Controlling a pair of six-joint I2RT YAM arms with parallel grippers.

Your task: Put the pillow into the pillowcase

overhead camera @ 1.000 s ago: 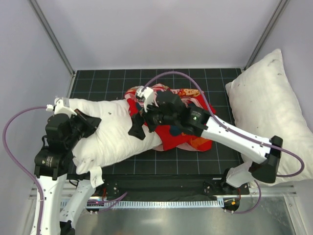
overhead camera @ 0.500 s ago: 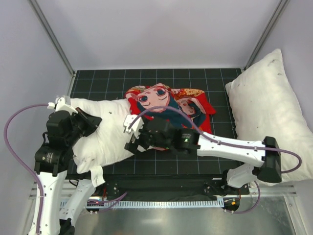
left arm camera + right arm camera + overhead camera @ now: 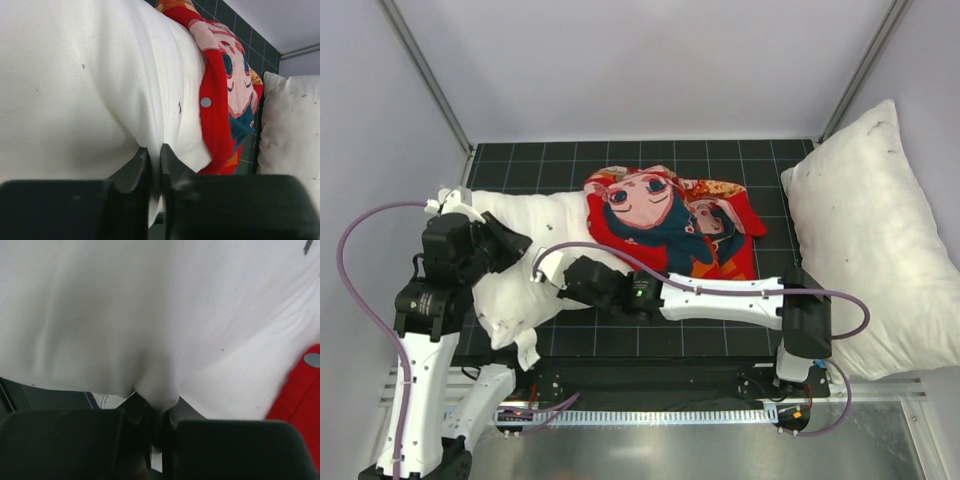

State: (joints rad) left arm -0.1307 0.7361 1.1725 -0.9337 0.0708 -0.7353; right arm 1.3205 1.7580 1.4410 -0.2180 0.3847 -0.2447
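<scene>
The left pincer (image 3: 155, 165) and the right pincer (image 3: 156, 412) are each pinching the plump white rectangular pillow (image 3: 545, 215), whose end is lying under the bright red cartoon-printed fabric pillowcase (image 3: 670, 215).

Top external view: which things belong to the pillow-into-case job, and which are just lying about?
In the job:
pillow, pinched by the left gripper and the right gripper
pillowcase, red, its edge overlapping the pillow

Lying about:
larger speckled pillow at the right edge, untouched
</scene>
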